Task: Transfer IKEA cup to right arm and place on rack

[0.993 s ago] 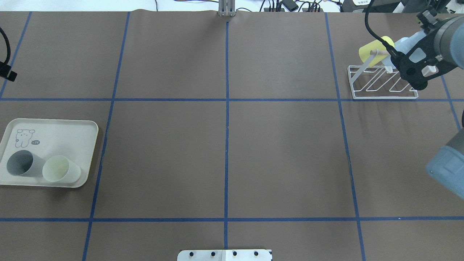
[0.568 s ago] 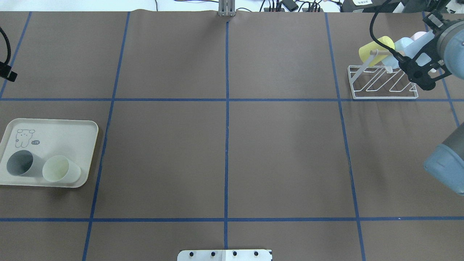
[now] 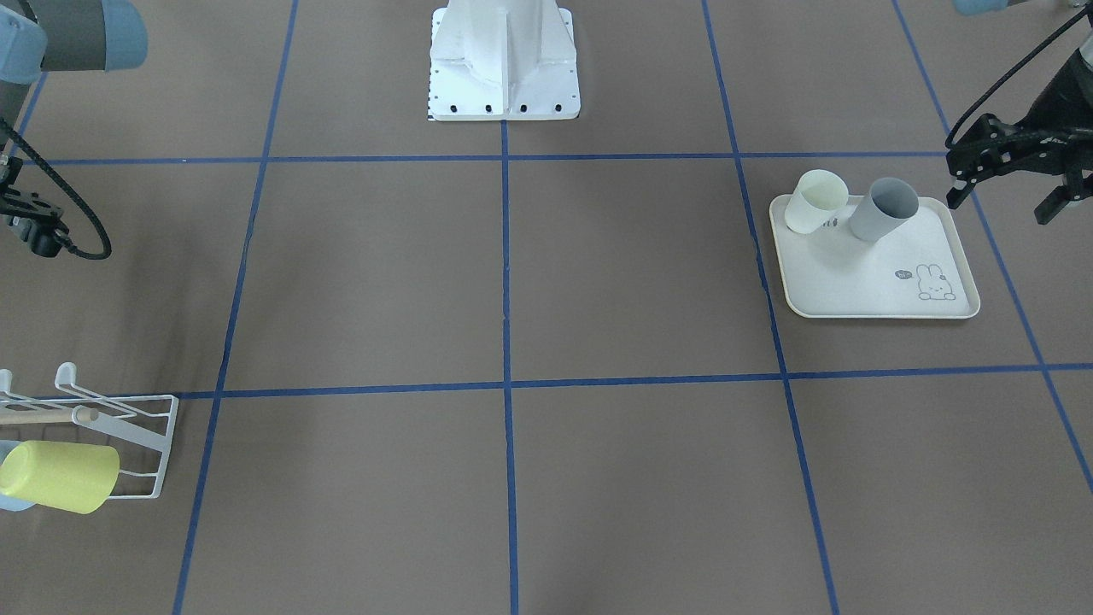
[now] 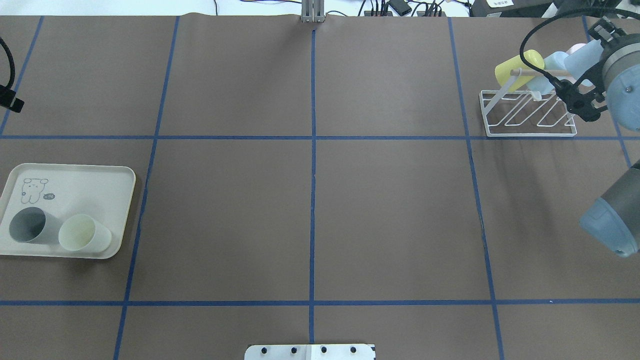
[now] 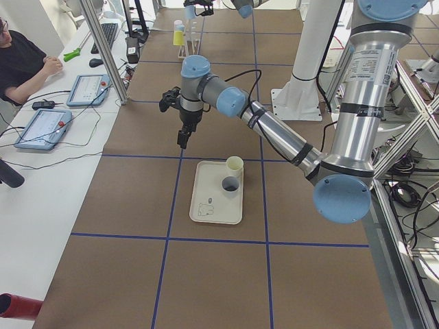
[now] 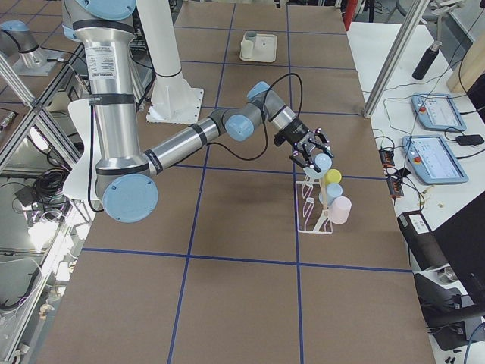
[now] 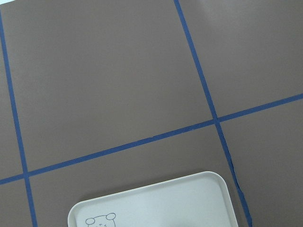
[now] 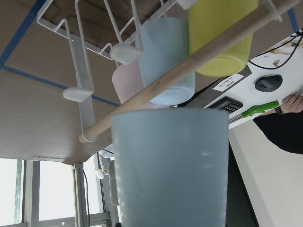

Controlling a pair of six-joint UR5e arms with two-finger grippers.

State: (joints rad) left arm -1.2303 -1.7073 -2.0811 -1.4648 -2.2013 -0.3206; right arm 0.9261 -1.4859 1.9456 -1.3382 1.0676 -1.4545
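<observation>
Cups first: your rack in the far right corner carries a yellow cup, a light blue cup and a pink cup. All three lie on their sides along the wooden rod, yellow furthest left, pink furthest right. The blue-grey cup you are moving sits on none of the pegs. The right gripper is clamped on it and holds it in the air close by the rack, and from above it shows just right of the pink cup. On the right wrist view it fills the lower frame, the rod beyond it.

On the left, the tray holds a grey cup and a cream cup, mouths up, side by side along its near edge. The left gripper hangs raised by the tray's left side, fingers spread wide and empty, apart from both cups.

For room, check the edges. The rack's near rail lies just along a blue tape line, and cables run along the table's far edge behind it. The tray sits well in from the left edge of the mat. Tray and rack are well apart, a wide stretch of the mat between them.
</observation>
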